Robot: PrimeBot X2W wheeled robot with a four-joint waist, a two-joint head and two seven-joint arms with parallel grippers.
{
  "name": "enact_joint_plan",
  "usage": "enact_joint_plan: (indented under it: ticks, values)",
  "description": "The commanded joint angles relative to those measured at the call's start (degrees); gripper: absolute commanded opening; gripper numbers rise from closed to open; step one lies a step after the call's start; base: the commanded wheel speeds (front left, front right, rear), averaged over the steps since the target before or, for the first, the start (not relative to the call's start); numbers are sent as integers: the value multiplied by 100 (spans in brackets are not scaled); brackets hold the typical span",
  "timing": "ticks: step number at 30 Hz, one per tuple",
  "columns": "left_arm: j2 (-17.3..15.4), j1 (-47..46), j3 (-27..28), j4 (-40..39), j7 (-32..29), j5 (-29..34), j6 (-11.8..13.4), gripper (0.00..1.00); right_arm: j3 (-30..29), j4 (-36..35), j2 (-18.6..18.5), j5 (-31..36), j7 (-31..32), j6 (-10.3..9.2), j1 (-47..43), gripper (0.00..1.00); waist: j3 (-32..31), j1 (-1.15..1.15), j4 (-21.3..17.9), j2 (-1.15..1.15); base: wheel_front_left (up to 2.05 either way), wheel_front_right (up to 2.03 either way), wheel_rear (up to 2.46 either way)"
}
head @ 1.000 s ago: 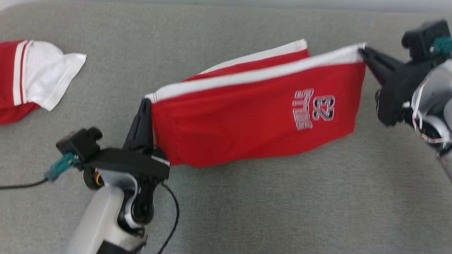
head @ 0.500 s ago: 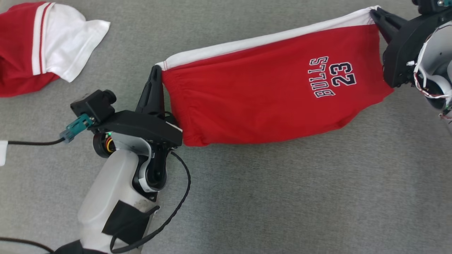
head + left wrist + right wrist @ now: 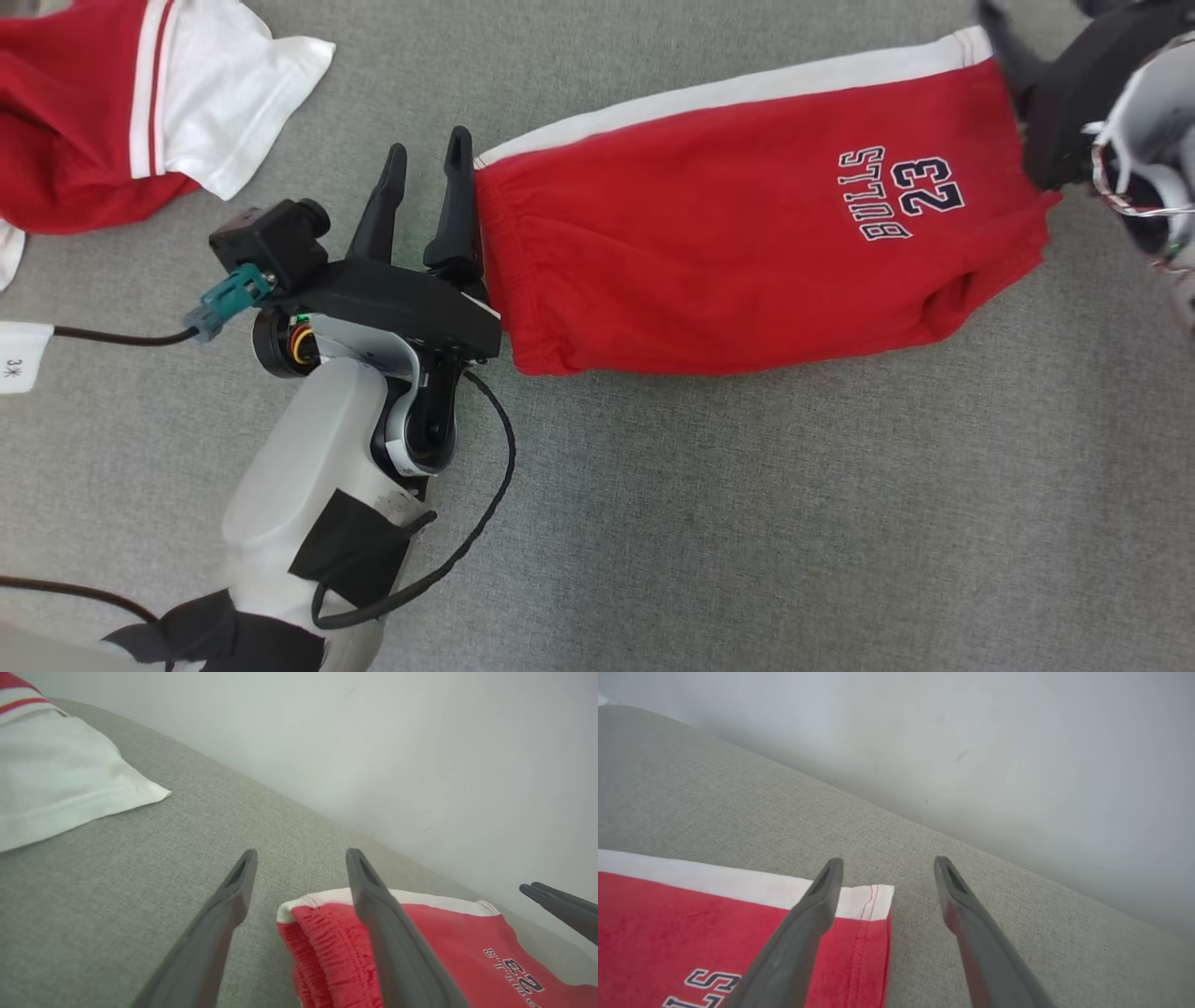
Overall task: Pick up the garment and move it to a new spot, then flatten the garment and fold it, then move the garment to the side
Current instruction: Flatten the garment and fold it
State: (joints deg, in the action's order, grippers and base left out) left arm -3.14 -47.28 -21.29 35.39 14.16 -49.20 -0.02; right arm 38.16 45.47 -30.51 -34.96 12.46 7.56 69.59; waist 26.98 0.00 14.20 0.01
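Observation:
The garment (image 3: 728,233), red shorts with a white side stripe and "BULLS 23" print, lies flat on the grey fabric surface (image 3: 747,523). My left gripper (image 3: 427,145) stands open at the garment's left end, its right finger against the waistband corner. In the left wrist view the left gripper (image 3: 301,851) is spread wide, with the elastic waistband (image 3: 322,942) lying below its fingers, not pinched. My right gripper (image 3: 887,861) is open too, above the white-striped hem corner (image 3: 866,903). One of its fingers (image 3: 1008,51) shows at the garment's top right corner.
A second red and white garment (image 3: 140,112) lies crumpled at the upper left, also in the left wrist view (image 3: 56,779). A cable and a white tag (image 3: 19,355) sit at the left edge. A pale wall (image 3: 971,742) rises behind the surface's far edge.
Both grippers have opened and let go of the garment's stripe corners. The garment, held stretched between them before, has dropped flat onto the surface. The head camera has shifted.

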Motion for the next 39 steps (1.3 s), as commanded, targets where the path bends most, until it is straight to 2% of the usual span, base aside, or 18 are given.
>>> enact_joint_plan:
  ticks: [1,4,8,10,17,23,31,35,39]
  values:
    - [-84,44,1,-47,78,219,-43,100,-7,133,142,-32,24,-12,51,100,-117,0,-20,-1,0,0,0]
    - [-234,207,8,-215,100,528,-30,100,14,167,195,-87,3,-12,56,100,-221,0,-53,-1,0,0,0]
    - [-518,855,326,-1182,102,1554,114,100,-40,298,223,-309,168,-12,-68,100,-452,0,-89,-1,0,0,0]
    - [-522,1362,541,-1711,103,1905,119,100,-42,376,247,-463,454,-12,-233,100,-601,0,-100,-1,0,0,0]
    - [-508,2907,906,-2865,105,2763,-276,100,-336,768,217,-836,1085,-12,-697,100,-986,0,-12,-1,0,0,0]
    - [-311,3554,993,-3190,106,2986,-547,100,-583,1150,306,-854,1368,-12,-887,100,-980,0,182,-1,0,0,0]
    - [-20,3792,875,-3187,107,2895,-671,100,-864,1836,438,-520,1616,-12,-692,100,-818,0,472,-1,0,0,0]
    - [15,3789,726,-3126,108,2841,-696,100,-934,2326,641,-271,1688,-11,-612,100,-800,0,562,-1,0,0,0]
    - [26,3812,680,-3083,107,2786,-724,100,-950,2674,949,-122,2024,4,-680,100,-817,0,610,-1,0,0,0]
